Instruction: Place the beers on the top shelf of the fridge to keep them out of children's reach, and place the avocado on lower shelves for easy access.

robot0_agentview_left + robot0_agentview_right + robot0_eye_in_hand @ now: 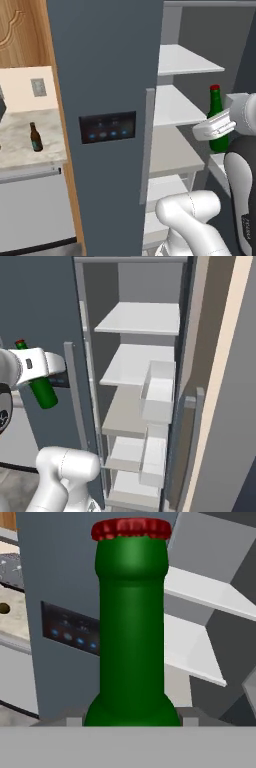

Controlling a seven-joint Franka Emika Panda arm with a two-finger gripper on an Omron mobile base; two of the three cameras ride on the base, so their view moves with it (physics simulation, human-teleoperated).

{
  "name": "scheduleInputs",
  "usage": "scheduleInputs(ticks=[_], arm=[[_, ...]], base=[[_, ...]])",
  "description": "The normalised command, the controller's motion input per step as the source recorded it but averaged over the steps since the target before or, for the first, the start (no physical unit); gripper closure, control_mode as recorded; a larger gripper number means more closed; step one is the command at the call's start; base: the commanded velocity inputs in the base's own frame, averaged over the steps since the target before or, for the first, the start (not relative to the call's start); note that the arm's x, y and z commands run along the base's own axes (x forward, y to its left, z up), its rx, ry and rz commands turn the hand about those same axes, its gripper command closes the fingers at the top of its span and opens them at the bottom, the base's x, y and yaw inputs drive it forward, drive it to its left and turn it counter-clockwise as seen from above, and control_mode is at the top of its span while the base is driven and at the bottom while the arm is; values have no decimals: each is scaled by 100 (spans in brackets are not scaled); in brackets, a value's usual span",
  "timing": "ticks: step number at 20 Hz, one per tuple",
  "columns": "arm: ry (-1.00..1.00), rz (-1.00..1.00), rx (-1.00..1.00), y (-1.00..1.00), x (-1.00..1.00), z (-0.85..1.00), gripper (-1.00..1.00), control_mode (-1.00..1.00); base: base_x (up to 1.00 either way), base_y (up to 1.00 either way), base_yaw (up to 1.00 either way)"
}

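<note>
My gripper [216, 127] is shut on the plain green beer [215, 116], a red-capped bottle, holding it around its body in front of the open fridge [107, 65]. From the right the green beer [44, 392] leans, with the gripper [41, 369] around its upper part. In the hand view the beer's neck [131, 627] rises straight up from the gripper [131, 718]. The top shelf [184, 60] [142, 318] lies higher than the bottle and bears nothing. The lower shelves [172, 106] [131, 363] are bare too. The brown beer [35, 136] stands on the counter at left. The avocado is on the counter, at the left edge of the hand view.
The fridge door [102, 165], with its black light panel [107, 127] and grey bar handle [148, 145], stands between the counter [22, 150] and the shelves. White door bins [159, 390] line the right side of the opening. Wooden cabinets [22, 30] hang above the counter.
</note>
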Motion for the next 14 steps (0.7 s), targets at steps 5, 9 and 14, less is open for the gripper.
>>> scheduleInputs(ticks=[5, 9, 14], arm=[[0, 0, 0, 0, 0, 0, 100, 100], [0, 0, 0, 0, 0, 0, 100, 100], [0, 0, 0, 0, 0, 0, 100, 100]], base=[[0, -37, -5], [3, -41, -5], [7, -28, -5]])
